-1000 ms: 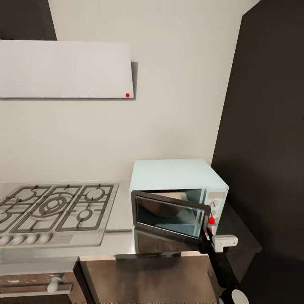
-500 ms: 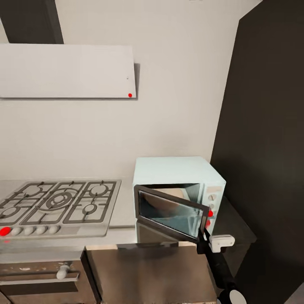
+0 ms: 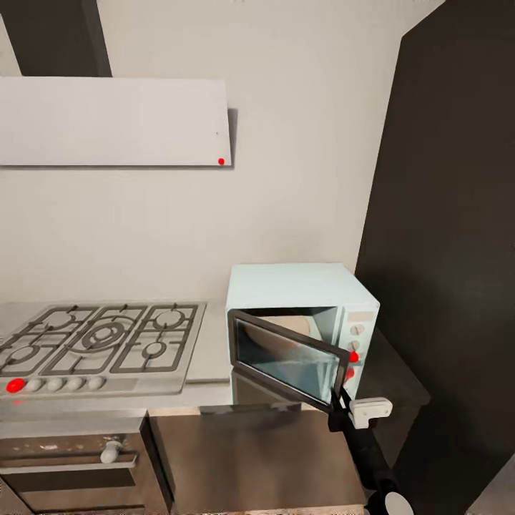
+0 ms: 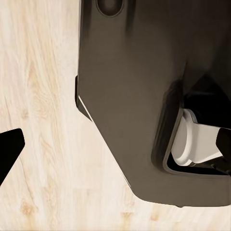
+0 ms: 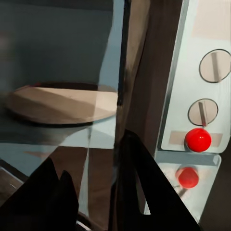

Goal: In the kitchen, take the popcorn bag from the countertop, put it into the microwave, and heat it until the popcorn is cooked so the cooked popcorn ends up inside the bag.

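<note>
While the microwave (image 3: pixel 304 315) sits on the worktop (image 3: pixel 207 343) against the wall just beside the gas hob (image 3: pixel 100 343), its dark glass door (image 3: pixel 286 357) hangs partly open, swung out toward the robot. Right end effector (image 3: pixel 342 400) is at the door's free edge, one finger (image 5: pixel 144 187) on either side of it in the right wrist view, pinching the door. Beige turntable (image 5: pixel 62 103) visible inside; knobs (image 5: pixel 215 66) and red dot (image 5: pixel 198 139) on the side panel. Left end effector: one dark fingertip (image 4: pixel 9 149) over wood floor (image 4: pixel 43 96), beside the robot's dark base (image 4: pixel 134 96); can't tell its state
</note>
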Motion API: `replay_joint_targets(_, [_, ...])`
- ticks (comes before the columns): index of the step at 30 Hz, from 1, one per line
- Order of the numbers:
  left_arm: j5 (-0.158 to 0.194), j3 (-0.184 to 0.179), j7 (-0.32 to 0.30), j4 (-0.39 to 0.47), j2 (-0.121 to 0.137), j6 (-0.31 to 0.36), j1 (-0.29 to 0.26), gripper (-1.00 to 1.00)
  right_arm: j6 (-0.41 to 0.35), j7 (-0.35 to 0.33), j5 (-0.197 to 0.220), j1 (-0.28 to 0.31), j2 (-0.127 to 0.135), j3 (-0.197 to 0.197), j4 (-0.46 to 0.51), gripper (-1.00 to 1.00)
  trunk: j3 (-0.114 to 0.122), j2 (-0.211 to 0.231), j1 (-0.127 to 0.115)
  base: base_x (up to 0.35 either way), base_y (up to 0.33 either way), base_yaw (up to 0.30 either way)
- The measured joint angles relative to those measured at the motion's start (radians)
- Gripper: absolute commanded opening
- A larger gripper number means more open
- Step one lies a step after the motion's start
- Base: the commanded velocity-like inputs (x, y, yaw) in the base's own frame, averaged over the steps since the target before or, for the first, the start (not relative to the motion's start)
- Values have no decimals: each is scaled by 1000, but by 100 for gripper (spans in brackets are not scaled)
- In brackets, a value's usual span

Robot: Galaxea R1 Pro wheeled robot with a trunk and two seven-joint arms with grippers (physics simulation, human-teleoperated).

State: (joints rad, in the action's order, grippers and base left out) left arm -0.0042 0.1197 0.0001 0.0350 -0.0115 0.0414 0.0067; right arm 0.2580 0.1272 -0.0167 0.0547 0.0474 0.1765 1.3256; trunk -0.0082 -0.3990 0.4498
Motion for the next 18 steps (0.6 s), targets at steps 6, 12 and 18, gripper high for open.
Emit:
replay_joint_targets(6, [0, 0, 0, 0, 0, 0, 0, 100, 0, -1, 1, 0, 0, 2, 0, -100, 0, 0, 0, -9, 0, 0])
replay_joint_targets(12, [0, 0, 0, 0, 0, 0, 0, 100, 0, -1, 1, 0, 0, 2, 0, -100, 0, 0, 0, 0, 0, 0])
replay_joint_targets(18, [0, 0, 0, 0, 0, 0, 0, 100, 0, -1, 1, 0, 0, 2, 0, -100, 0, 0, 0, 0, 0, 0])
